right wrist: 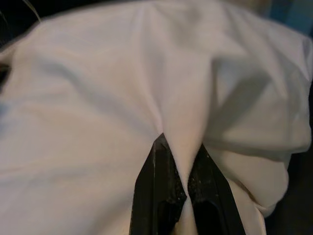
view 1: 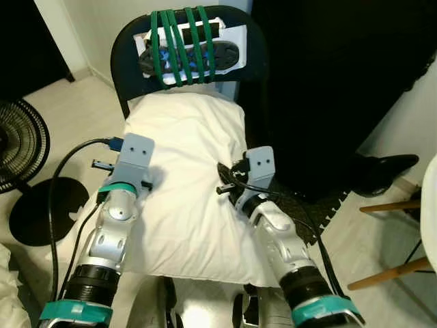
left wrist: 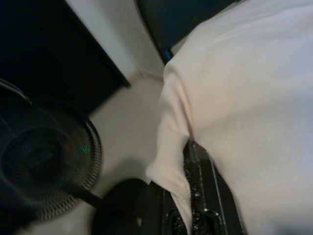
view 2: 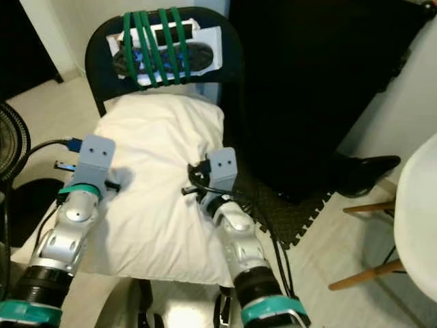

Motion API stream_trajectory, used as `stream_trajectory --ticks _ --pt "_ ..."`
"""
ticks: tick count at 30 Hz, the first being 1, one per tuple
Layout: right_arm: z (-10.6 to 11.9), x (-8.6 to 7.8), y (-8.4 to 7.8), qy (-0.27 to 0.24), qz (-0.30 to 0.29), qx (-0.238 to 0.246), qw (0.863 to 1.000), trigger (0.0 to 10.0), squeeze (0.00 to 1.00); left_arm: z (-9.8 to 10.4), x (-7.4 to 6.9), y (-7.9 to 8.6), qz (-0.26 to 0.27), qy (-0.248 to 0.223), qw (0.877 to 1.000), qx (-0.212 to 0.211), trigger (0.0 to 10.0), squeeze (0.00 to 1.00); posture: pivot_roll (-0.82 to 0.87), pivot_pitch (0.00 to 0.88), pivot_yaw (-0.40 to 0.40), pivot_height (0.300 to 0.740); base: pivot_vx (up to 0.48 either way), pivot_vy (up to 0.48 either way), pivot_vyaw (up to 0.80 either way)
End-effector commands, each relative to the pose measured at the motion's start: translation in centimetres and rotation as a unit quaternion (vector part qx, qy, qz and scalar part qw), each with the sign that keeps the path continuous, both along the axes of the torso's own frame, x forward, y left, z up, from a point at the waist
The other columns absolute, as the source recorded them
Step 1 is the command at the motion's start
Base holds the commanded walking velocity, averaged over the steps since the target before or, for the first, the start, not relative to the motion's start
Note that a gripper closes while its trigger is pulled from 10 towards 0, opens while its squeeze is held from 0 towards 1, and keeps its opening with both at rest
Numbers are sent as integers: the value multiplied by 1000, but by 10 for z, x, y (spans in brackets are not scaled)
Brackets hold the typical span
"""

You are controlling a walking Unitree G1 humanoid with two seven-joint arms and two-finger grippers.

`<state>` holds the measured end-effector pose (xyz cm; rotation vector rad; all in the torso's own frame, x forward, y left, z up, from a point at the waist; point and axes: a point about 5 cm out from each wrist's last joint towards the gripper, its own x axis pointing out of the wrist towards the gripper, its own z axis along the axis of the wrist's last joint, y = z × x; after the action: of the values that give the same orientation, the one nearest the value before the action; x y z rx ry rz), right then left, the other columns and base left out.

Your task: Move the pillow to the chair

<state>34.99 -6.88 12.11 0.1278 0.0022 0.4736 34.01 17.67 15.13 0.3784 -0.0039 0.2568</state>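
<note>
The white pillow (view 1: 188, 171) lies lengthwise over the seat of the dark chair (view 1: 254, 51), its far end against the backrest. Green straps (view 1: 181, 44) tie a white and black device to that backrest. At the pillow's left edge, my left gripper (left wrist: 188, 152) is shut on a fold of the cover. On the pillow's right edge, my right gripper (right wrist: 181, 144) is shut on a pinched ridge of fabric, with a black finger (right wrist: 156, 186) on each side. The pillow's near end overhangs toward me and hides the seat.
A black floor fan (view 1: 20, 143) with a round base (view 1: 48, 208) stands on the left. A white chair (view 1: 430, 205) with wooden legs (view 1: 389, 205) stands on the right, beside a black shoe (view 1: 386, 167) and a dark foam mat (view 1: 328, 205).
</note>
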Motion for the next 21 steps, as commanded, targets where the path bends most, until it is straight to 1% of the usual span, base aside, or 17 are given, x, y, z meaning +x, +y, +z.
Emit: stream_trajectory --ticks 1,2,3,4,5,6,7,8,9,11,13,14,15,16,17,18,21 --pt "-2 5 -14 -6 -29 -8 1000 10000 0 -9 -3 -1 -4 6 999 -39 10000 0 33 161 -1 611 0 0 0" --pt "-1 9 -24 -5 -52 -21 998 10000 0 -17 -2 -17 -45 18 995 -82 10000 0 33 161 -1 611 0 0 0" --pt "0 13 -35 -3 -77 -32 997 10000 0 -24 -1 -33 -80 31 990 -115 10000 0 30 159 0 611 0 0 0" --pt "0 13 -35 -3 -77 -32 997 10000 0 -24 -1 -33 -80 31 990 -115 10000 0 30 159 0 611 0 0 0" --pt "-1 16 -46 4 -103 -44 994 10000 0 -30 0 -46 -105 40 984 -135 10000 0 25 156 1 611 0 0 0" --pt "-1 19 -61 8 -136 -53 989 10000 0 -35 2 -61 -134 52 979 -148 10000 0 16 153 8 611 0 0 0" --pt "-1 19 -61 8 -136 -53 989 10000 0 -35 2 -61 -134 52 979 -148 10000 0 16 153 8 611 0 0 0" --pt "-2 20 -83 15 -180 -63 982 10000 0 -38 6 -76 -160 63 974 -148 10000 0 4 152 21 611 0 0 0" --pt "-2 20 -83 15 -180 -63 982 10000 0 -38 6 -76 -160 63 974 -148 10000 0 4 152 21 611 0 0 0" --pt "-5 20 -106 25 -222 -71 972 10000 0 -35 15 -86 -176 65 975 -119 10000 0 -8 157 33 611 0 0 0" --pt "-7 19 -119 35 -243 -79 966 10000 0 -32 23 -89 -178 65 978 -85 10000 0 -9 153 42 611 0 0 0" --pt "-7 19 -119 35 -243 -79 966 10000 0 -32 23 -89 -178 65 978 -85 10000 0 -9 153 42 611 0 0 0" --pt "-7 20 -123 37 -251 -84 964 10000 0 -28 29 -86 -167 64 982 -67 10000 0 -14 152 50 611 0 0 0" --pt "-7 20 -123 37 -251 -84 964 10000 0 -28 29 -86 -167 64 982 -67 10000 0 -14 152 50 611 0 0 0" --pt "-4 23 -125 37 -258 -87 961 10000 0 -20 39 -79 -146 61 986 -50 10000 0 -16 151 58 611 0 0 0" --pt "-4 23 -125 37 -258 -87 961 10000 0 -20 39 -79 -146 61 986 -50 10000 0 -16 151 58 611 0 0 0" --pt "4 29 -121 26 -263 -85 961 10000 0 -9 49 -71 -130 54 989 -51 10000 0 -12 142 73 611 0 0 0"
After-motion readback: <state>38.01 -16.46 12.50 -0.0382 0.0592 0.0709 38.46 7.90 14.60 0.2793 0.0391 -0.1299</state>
